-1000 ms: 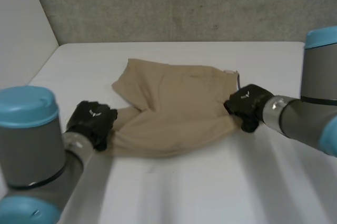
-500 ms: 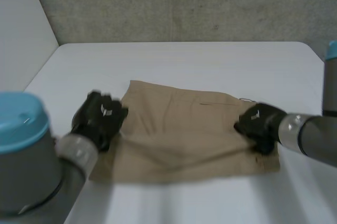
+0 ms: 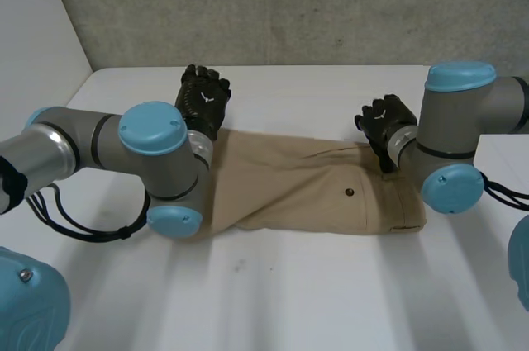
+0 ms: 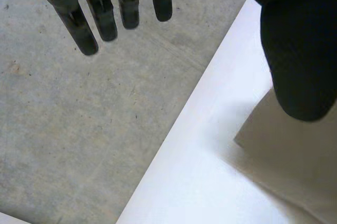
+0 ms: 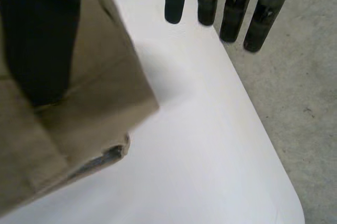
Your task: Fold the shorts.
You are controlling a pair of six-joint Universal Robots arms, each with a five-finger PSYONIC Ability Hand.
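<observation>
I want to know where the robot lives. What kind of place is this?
Probably a robot lab or test room, not a home: a bare concrete wall, a plain white table, and robot arms reaching over the shorts.

Open white table [image 3: 331, 301] in front of the shorts [image 3: 306, 186]; concrete wall [image 3: 289, 4] behind.

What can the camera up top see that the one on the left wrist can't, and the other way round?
Head view: the whole shorts, folded into a long band with a dark button, and the right hand at the far edge of one end. Left wrist view: the left hand from the palm side, fingers straight, thumb apart from them, holding nothing. Both: a corner of the shorts by the left hand, the white table and the grey concrete behind it.
</observation>
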